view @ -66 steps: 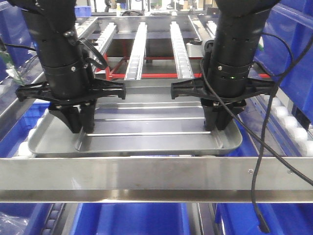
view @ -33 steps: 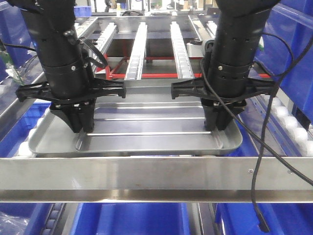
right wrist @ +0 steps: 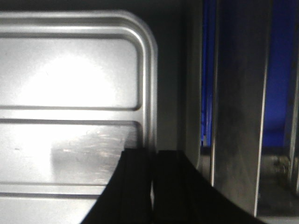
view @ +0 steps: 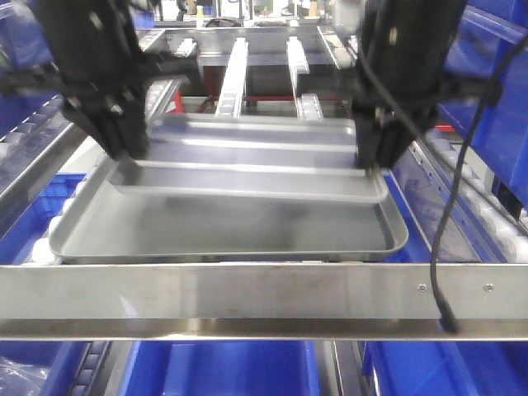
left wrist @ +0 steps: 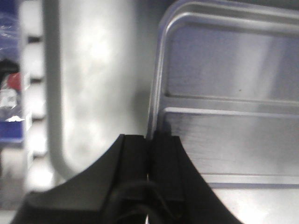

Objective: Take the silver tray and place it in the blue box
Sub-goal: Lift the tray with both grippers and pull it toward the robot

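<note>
The silver tray (view: pixel 247 157) hangs lifted and slightly tilted above a second, similar tray (view: pixel 223 227) that lies on the rollers. My left gripper (view: pixel 124 161) is shut on the lifted tray's left rim, and the right gripper (view: pixel 375 161) is shut on its right rim. In the left wrist view the gripper (left wrist: pixel 149 137) pinches the thin rim of the tray (left wrist: pixel 224 93). The right wrist view shows that gripper (right wrist: pixel 153 151) closed over the rim of the tray (right wrist: pixel 70 84). Blue plastic, probably the blue box (view: pixel 231 367), shows below the front rail.
A steel crossbar (view: pixel 264 297) spans the front, just below the lower tray. Roller rails (view: pixel 235 74) run away behind the trays. Blue crates (view: pixel 495 91) stand along the right side and more blue plastic (view: pixel 25 49) at the left.
Both grippers have risen with the top tray, lifting it almost straight up off the tray beneath. The arms are motion-blurred now.
</note>
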Robot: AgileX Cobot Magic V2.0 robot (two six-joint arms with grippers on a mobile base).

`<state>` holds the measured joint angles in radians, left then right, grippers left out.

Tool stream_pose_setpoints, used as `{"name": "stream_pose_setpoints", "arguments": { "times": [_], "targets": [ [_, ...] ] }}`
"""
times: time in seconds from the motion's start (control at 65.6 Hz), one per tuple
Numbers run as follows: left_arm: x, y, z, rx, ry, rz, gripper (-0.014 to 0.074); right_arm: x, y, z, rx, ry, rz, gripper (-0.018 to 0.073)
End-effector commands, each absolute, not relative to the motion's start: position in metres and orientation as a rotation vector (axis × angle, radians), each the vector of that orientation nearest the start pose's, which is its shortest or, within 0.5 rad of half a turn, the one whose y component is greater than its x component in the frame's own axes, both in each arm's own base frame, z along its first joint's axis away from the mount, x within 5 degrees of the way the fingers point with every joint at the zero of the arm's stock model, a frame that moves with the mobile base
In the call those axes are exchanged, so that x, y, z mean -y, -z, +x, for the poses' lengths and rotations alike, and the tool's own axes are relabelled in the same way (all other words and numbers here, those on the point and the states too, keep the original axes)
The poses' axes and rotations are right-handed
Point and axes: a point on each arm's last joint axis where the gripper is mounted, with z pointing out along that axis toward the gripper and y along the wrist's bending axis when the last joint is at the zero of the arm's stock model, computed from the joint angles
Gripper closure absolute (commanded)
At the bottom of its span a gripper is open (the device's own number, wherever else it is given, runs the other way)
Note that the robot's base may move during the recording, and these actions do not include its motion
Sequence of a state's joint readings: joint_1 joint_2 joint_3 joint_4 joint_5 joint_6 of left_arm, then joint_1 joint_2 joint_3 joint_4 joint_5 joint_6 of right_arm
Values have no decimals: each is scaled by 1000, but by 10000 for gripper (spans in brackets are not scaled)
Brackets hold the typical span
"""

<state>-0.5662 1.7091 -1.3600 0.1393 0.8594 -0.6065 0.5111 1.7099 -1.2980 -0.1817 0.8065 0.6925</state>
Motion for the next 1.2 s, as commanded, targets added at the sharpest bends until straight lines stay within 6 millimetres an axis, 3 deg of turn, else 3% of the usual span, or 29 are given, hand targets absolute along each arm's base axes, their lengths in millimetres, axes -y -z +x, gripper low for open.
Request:
{"name": "stream_pose_setpoints", "arguments": {
  "times": [0.0,0.244,0.35,0.549,0.838,1.188],
  "targets": [
    [187,-308,293,-2597,273,32,700,-168,-284,302,-2612,-211,89,501],
    [181,-295,231,-2616,235,8,700,-170,-286,246,-2600,-281,67,501],
    [179,-289,200,-2636,261,28,700,-170,-286,211,-2596,-305,50,501],
    [183,-286,171,-2656,311,44,700,-163,-282,176,-2582,-285,27,501],
    [193,-286,156,-2661,317,124,700,-159,-285,172,-2570,-288,18,501],
    [192,-286,156,-2663,308,125,700,-160,-285,173,-2564,-298,15,501]
  ]
}}
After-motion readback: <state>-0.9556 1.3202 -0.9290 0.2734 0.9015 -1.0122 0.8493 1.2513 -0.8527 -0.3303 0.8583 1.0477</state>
